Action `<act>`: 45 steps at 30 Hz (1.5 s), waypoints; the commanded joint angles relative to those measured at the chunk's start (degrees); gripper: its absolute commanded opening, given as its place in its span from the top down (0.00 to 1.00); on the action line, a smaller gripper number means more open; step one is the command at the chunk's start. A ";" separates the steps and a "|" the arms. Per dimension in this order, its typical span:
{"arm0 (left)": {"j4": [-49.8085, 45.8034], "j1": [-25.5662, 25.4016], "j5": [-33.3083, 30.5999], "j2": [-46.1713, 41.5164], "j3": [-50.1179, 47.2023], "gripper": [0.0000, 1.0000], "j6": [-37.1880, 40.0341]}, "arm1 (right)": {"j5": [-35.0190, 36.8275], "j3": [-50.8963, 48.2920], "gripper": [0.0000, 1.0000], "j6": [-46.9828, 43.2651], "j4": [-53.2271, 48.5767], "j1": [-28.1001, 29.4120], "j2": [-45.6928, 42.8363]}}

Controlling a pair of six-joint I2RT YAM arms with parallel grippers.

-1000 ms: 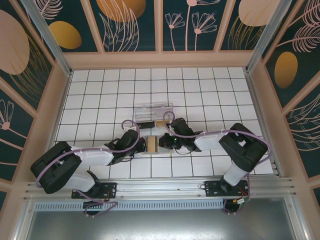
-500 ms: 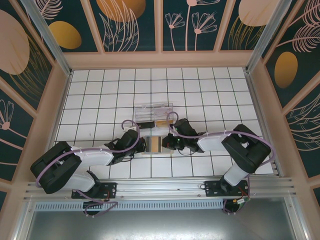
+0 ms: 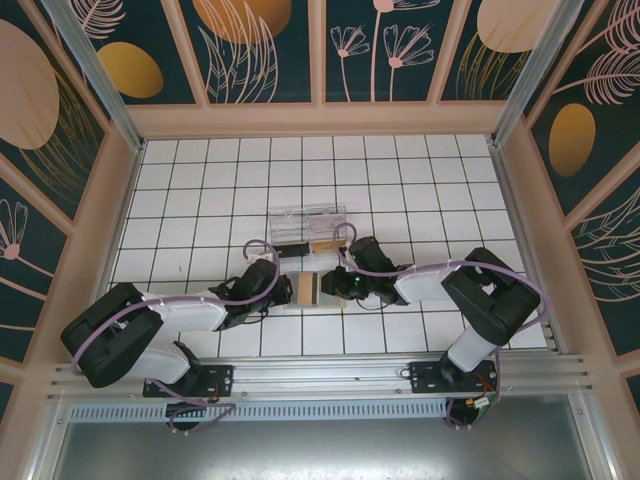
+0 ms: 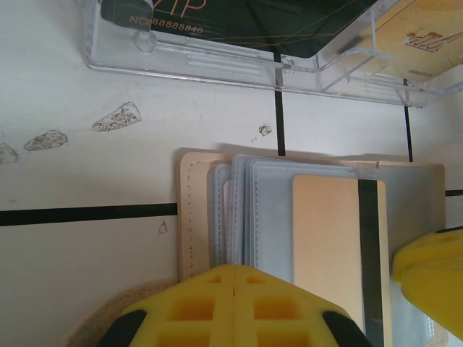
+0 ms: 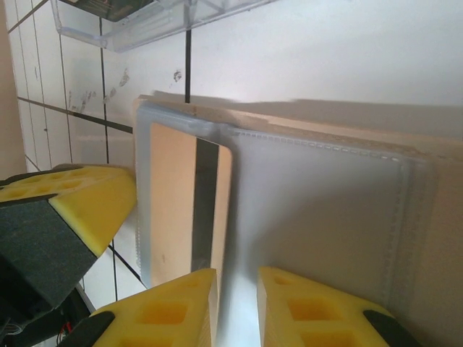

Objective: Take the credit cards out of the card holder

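Yellow fingers of the left claw (image 3: 277, 291) sit closed against each other, only a seam between them in the left wrist view (image 4: 235, 285). The holder's (image 4: 192, 217) near end slips under their tips; whether they clamp it I cannot tell. Just ahead of this claw the tan holder lies open on the white tiled bench (image 3: 200, 200), its blue-grey sleeves fanned. A gold card (image 4: 327, 246) with a black stripe rests on top of the sleeves, ahead and to the right of the tips. Farther ahead stands a clear box (image 4: 217, 61) with a black VIP card (image 4: 239, 14) inside.

From above, the holder (image 3: 305, 288) lies between the two claws, touching both, and the box (image 3: 305, 222) is just beyond them.

The right claw (image 3: 336, 287) faces the left one across the holder (image 5: 325, 202). Its fingers (image 5: 318, 314) stand a narrow gap apart. The card (image 5: 170, 202) lies ahead and to the left of them, its long edge running toward that gap (image 5: 239, 303). I cannot tell whether the fingers touch it.
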 commanded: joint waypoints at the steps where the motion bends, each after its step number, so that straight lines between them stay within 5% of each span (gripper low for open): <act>1: -4.52 0.18 0.69 1.26 -0.75 1.00 0.39 | -0.99 2.01 0.76 -0.40 1.72 0.83 1.98; 11: -4.29 0.17 0.92 1.28 -0.91 1.00 0.37 | -1.51 3.53 0.77 -0.11 2.41 1.50 4.80; 20: -4.63 0.18 0.66 0.92 -1.21 1.00 0.32 | -0.57 1.45 0.98 -0.18 1.48 0.56 3.07; 45: -5.35 0.18 0.28 0.49 -0.99 1.00 0.75 | -3.20 -11.07 0.99 -3.75 -2.06 -10.21 -11.32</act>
